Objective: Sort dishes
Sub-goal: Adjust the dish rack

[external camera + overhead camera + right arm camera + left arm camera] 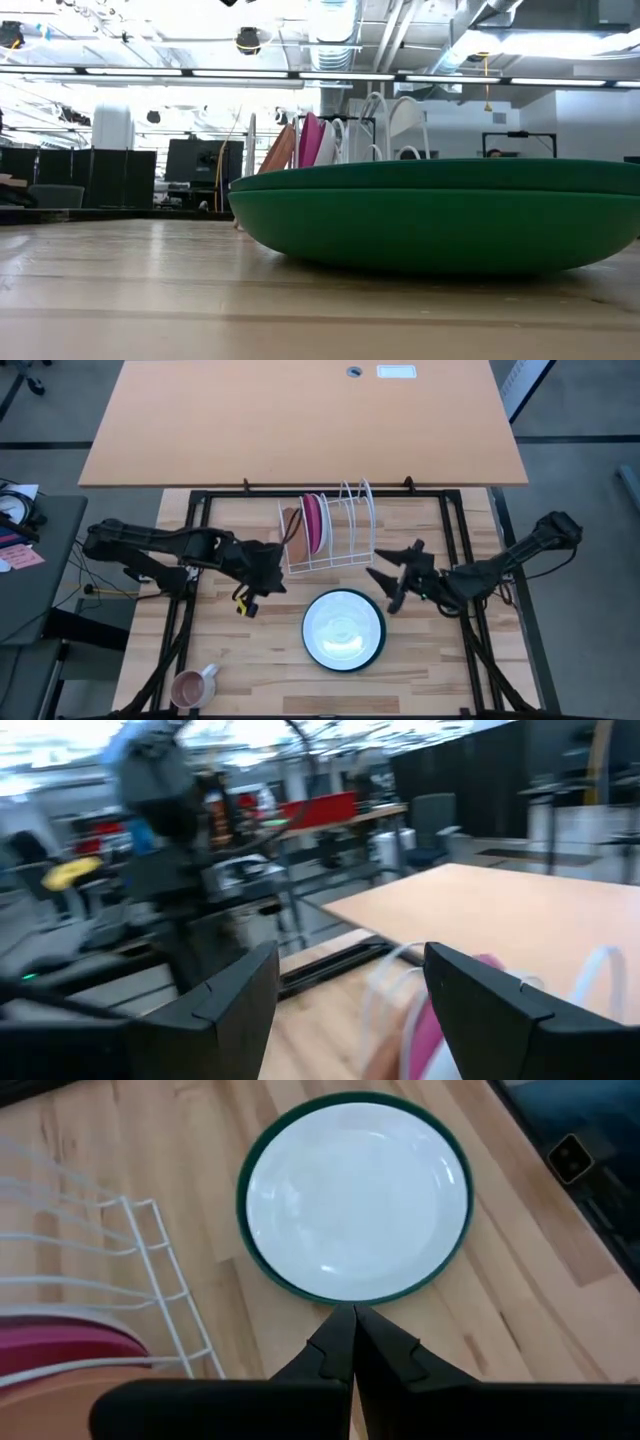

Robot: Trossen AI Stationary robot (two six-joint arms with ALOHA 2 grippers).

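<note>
Seeing the dark green plate (430, 215) lying flat on the wooden table (120, 290) by the low camera, carrying the white plate (343, 628), with the orange-brown plate (294, 536) and pink plate (313, 520) standing in the white rack (345, 550) behind. Probably taking the white plate next: pinching its rim softly and tipping it upright into a free slot, using the right gripper (385, 567), spread wide beside the rack, or the left gripper (272, 582), squeezed shut on nothing. Showing dark screens (195, 160) in the room behind
</note>
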